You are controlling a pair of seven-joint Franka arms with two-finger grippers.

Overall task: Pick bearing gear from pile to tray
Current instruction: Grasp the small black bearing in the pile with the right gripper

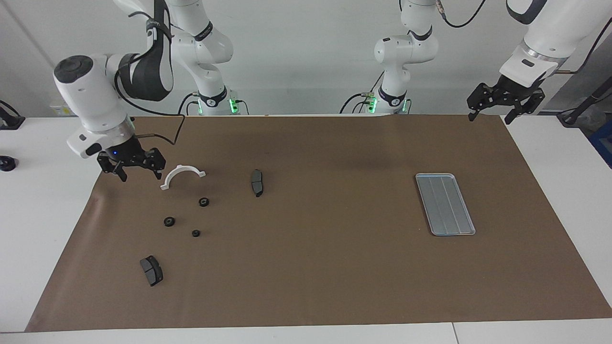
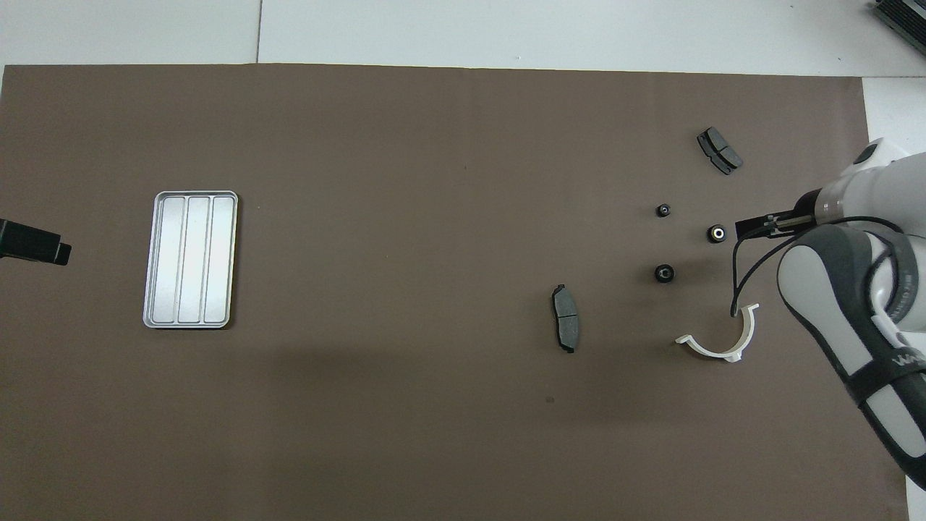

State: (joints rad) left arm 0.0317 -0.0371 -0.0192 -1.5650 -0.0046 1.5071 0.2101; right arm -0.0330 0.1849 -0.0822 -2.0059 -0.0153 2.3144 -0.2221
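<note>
The right gripper (image 1: 137,168), fingers spread and holding nothing, hangs over the mat's edge just beside the white bracket (image 1: 182,176). Three black gears (image 1: 204,202) (image 1: 169,221) (image 1: 196,233) lie on the mat (image 1: 311,267) between two grey pads (image 1: 257,183) (image 1: 151,270). The tray (image 1: 445,204) sits bare, well apart, toward the left arm's end. The left gripper (image 1: 506,99) waits open above the middle of the mat's side edge there.

A brown mat (image 1: 306,267) covered the white table (image 1: 43,215). Tray (image 1: 445,204) lay frame-right in the facing view; the pile (image 1: 184,215) lay frame-left.
</note>
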